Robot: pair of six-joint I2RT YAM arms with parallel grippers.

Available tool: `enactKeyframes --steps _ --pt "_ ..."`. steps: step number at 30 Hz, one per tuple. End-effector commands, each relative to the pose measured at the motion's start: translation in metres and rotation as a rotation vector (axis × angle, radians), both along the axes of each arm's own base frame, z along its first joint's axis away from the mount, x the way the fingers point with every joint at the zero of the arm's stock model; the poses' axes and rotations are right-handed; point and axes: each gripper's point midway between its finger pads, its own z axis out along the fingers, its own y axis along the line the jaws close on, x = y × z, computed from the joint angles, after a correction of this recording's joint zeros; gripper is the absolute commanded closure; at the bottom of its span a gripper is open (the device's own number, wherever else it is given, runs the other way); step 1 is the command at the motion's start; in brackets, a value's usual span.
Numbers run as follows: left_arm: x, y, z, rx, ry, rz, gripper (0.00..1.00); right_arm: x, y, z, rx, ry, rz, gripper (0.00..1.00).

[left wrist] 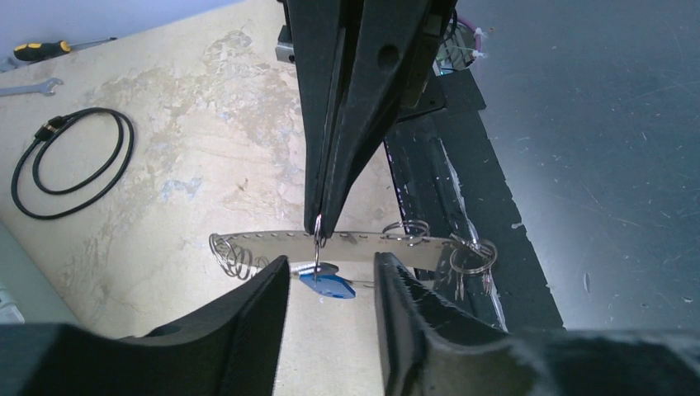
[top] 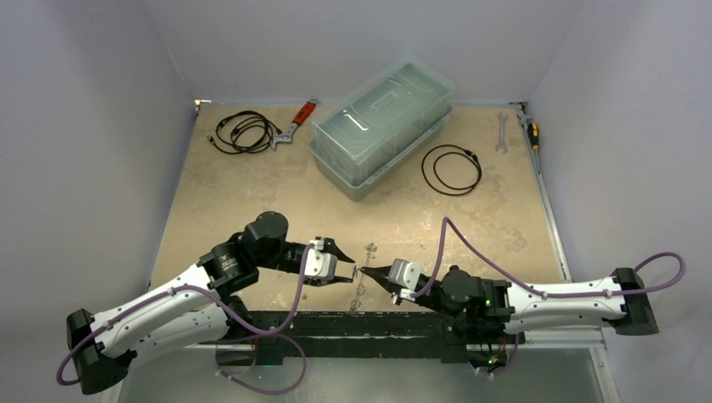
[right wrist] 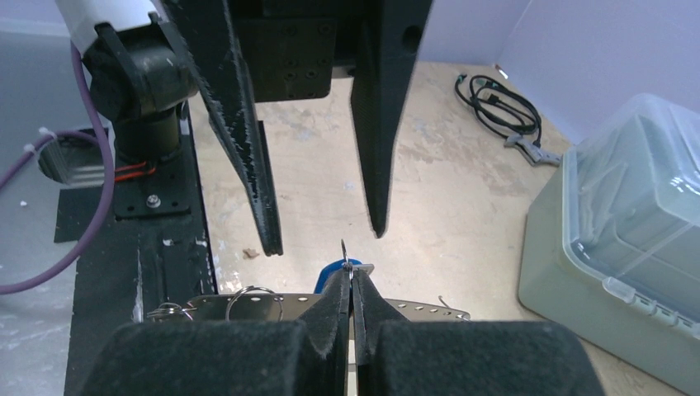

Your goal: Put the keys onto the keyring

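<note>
The keyring [left wrist: 413, 246] shows as a pale silvery band with small holes, held up above the table near its front edge [top: 361, 290]. It also shows in the right wrist view [right wrist: 206, 305]. Small split rings with tiny silvery keys [left wrist: 472, 257] hang at one end. My right gripper [right wrist: 352, 276] is shut on a small split ring that carries the blue-headed key [right wrist: 330, 271]. Its tips [left wrist: 319, 227] reach the band from the side. My left gripper [left wrist: 332, 262] is open, one finger on each side of the blue key [left wrist: 330, 286] and touching nothing. The two grippers face each other [top: 353, 269] [top: 369, 271].
A clear lidded box [top: 382, 126] stands at the back. A black cable coil [top: 452, 168] lies to its right, another cable [top: 243, 132] and a red-handled wrench [top: 298, 119] to its left. A spanner [top: 502, 133] and screwdriver [top: 532, 130] lie far right. A black strip [top: 336, 323] runs along the front edge.
</note>
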Motion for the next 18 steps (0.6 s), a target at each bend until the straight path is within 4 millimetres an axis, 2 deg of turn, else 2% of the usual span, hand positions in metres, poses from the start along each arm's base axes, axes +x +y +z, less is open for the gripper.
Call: enactKeyframes --steps 1,7,15,18 --pt "0.0020 -0.0020 0.0137 -0.053 -0.028 -0.002 0.68 -0.0035 -0.0017 0.0253 0.113 -0.001 0.021 1.00" --pt "0.0031 -0.0043 0.0120 -0.048 -0.017 -0.005 0.79 -0.0046 -0.0017 0.0265 0.118 -0.001 0.028 1.00" --pt "0.0041 -0.0065 0.0081 -0.037 -0.002 -0.008 0.80 -0.0056 -0.0012 0.0271 0.120 -0.001 0.034 1.00" --pt "0.0040 -0.0070 0.0064 -0.033 0.002 -0.011 0.87 -0.0061 -0.0009 0.0274 0.120 -0.001 0.037 1.00"
